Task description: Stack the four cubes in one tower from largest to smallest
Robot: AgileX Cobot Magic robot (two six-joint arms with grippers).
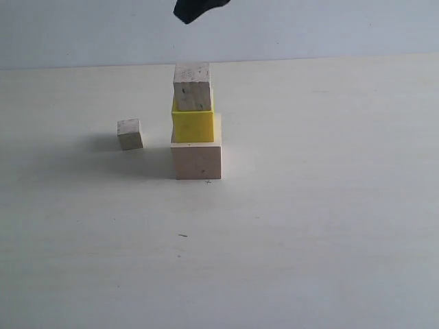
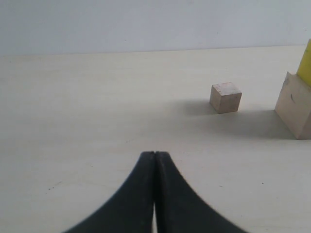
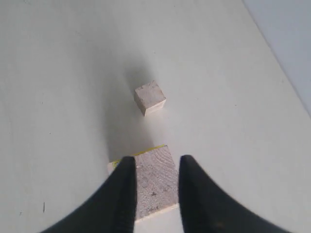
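So, on my screen three of the four cubes are stacked. The large pale wood cube (image 1: 196,160) sits on the table (image 1: 315,247), the yellow cube (image 1: 193,125) rests on top of it, and the medium wood cube (image 1: 192,88) sits on the yellow one. The stack is not squared up: in the exterior view the yellow cube lines up with the large cube's left side and leaves a margin on the right. The medium cube covers most of the yellow top, and the right wrist view shows a thin yellow strip at one edge. The tiny wood cube (image 1: 129,133) lies flat and alone on the table, left of the stack in the exterior view, near it but not touching.

Over the stack I see the right gripper (image 3: 157,157). Its two black fingers are apart, with the medium cube's speckled top showing in the gap. In the exterior view only a dark tip of it shows at the upper edge, clear above the medium cube, so it grips nothing. The left gripper (image 2: 154,154) hangs low over bare table with its fingers pressed together and nothing between them. It points toward the tiny cube but is well short of it.
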